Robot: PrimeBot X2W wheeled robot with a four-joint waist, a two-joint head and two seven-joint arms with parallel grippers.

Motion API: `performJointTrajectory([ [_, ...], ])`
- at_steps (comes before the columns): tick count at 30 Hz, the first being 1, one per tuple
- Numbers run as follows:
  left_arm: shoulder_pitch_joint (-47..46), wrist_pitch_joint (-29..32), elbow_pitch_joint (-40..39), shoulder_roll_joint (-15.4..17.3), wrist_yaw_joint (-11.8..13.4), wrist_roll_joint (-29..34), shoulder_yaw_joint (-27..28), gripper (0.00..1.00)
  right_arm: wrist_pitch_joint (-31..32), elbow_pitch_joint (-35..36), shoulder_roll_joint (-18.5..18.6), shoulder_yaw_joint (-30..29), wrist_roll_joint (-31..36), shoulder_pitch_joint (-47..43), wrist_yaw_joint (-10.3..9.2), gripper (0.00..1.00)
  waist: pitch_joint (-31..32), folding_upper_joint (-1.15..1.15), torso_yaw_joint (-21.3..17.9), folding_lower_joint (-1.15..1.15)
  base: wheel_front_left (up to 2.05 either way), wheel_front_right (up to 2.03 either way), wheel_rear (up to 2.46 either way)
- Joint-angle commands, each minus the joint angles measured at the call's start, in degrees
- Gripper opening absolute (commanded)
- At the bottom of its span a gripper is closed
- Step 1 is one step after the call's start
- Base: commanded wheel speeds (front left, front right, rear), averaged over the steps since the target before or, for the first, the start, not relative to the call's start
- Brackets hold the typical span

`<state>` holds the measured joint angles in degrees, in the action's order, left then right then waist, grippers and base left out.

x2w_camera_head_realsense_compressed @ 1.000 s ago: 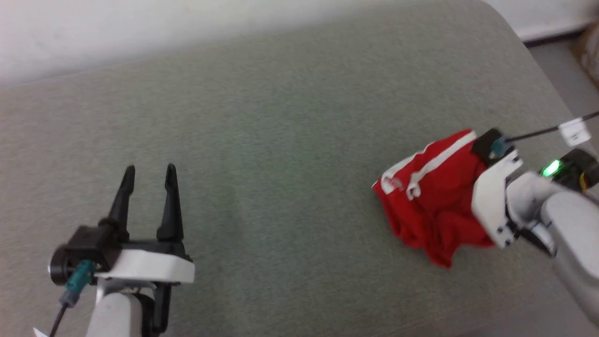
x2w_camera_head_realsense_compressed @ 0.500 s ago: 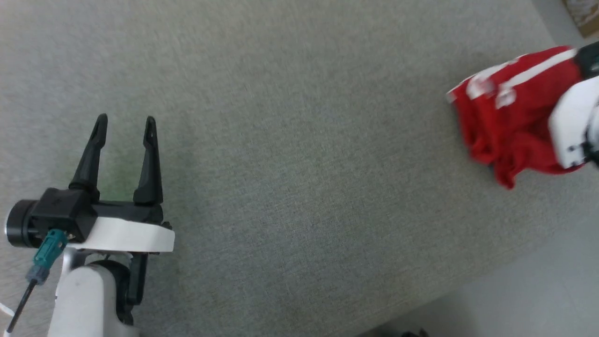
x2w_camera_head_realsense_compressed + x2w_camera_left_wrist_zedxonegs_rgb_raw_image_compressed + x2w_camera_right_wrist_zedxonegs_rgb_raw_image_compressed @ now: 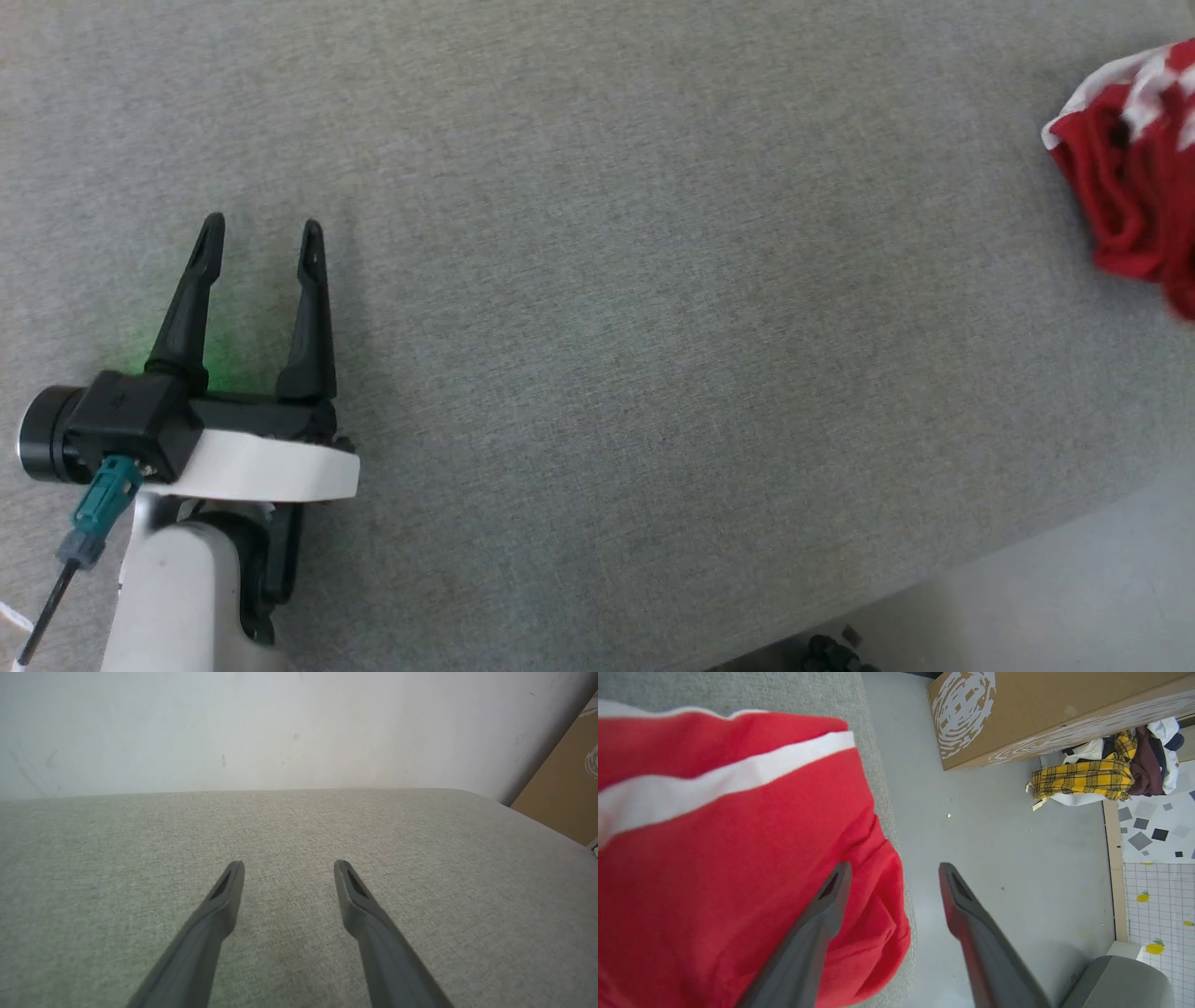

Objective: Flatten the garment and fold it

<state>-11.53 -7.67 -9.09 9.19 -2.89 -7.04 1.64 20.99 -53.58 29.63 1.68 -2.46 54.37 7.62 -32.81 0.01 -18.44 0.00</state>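
While the garment point(image 3: 1125, 177) lies bunched at the far right of the grey tabletop point(image 3: 597, 327), I judge the task to be barely begun. The red cloth sits in rolled folds, with white trim showing at its upper edge, and no part of it is spread flat. In my right wrist view it reaches right to the tabletop's edge, a white band running across it, with the bare floor point(image 3: 994, 826) just beyond.

My right pincer point(image 3: 895, 867) stands spread and pinches nothing. One finger lies over the red cloth and the other over the floor past the edge. Whether that first finger touches the cloth I cannot say, as the view is too close to tell.

My left pincer point(image 3: 262, 224) is also spread and empty. It hovers over bare tabletop well apart from the garment, pointing toward the pale wall point(image 3: 280, 728).

All the work is left, as I judge it:
- bring the shorts in from the edge toward the open middle
- draw them out until they lie flat
- fold them

Lying so near the drop, the cloth could slide to the floor if I tug it the wrong way
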Motion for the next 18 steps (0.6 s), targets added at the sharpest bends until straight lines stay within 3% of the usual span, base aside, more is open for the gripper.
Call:
performJointTrajectory([
  [1, -0.73, -0.37, 0.71, 0.16, 0.43, -0.06, 0.12, 1.00, -0.02, -0.50, -0.44, -0.84, 1.08, 0.84, -0.13, 1.00, 0.34, -0.01, 0.21, 0.00, 0.00, 0.00, 0.00],
  [7, -0.10, -2.54, 3.45, -0.72, 0.70, -1.09, -0.03, 1.00, -1.68, 1.10, -3.12, -3.64, 3.82, 2.07, -0.13, 1.00, 4.89, -0.01, 0.26, 0.00, 0.00, 0.00, 0.00],
  [12, 0.76, -4.59, 6.40, -2.19, 0.97, -3.10, 0.25, 1.00, -9.53, 7.71, -7.39, -4.98, 0.44, 2.63, -0.13, 1.00, 11.16, -0.01, 1.35, 0.00, 0.00, 0.00, 0.00],
  [18, 2.56, -6.29, 9.63, -3.98, 1.48, -4.93, -0.28, 1.00, -19.74, 19.83, -12.93, -1.84, -5.87, -1.93, -0.13, 1.00, 19.55, -0.01, 4.56, 0.00, 0.00, 0.00, 0.00],
])
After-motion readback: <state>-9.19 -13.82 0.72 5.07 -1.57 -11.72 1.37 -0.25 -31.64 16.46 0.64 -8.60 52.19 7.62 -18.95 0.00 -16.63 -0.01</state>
